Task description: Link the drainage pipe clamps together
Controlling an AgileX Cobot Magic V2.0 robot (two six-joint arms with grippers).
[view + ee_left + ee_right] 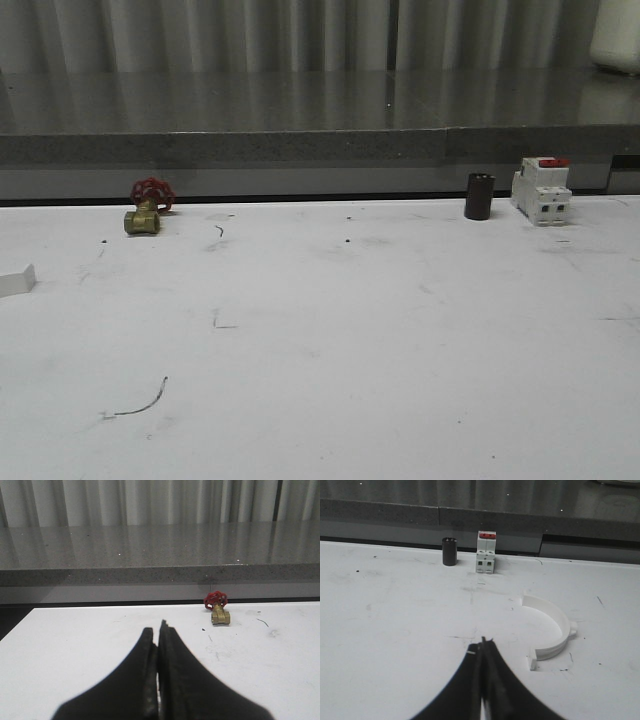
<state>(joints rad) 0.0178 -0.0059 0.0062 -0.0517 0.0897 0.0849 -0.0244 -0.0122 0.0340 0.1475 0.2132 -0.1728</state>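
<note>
One white half-ring drainage pipe clamp [564, 627] lies flat on the white table, its open side facing away from its small side lug. It rests a short way ahead of my right gripper [483, 641] and off to one side. That gripper is shut, its black fingers pressed together with nothing between them. My left gripper [159, 627] is also shut and empty, hovering over bare table. A small white piece [16, 280] juts in at the front view's left edge; I cannot tell what it is.
A brass valve with a red handwheel [147, 210] stands at the table's back left. At the back right stand a dark cylinder [479, 196] and a white circuit breaker with a red switch [541, 190]. A grey stone ledge [320, 145] runs behind the table.
</note>
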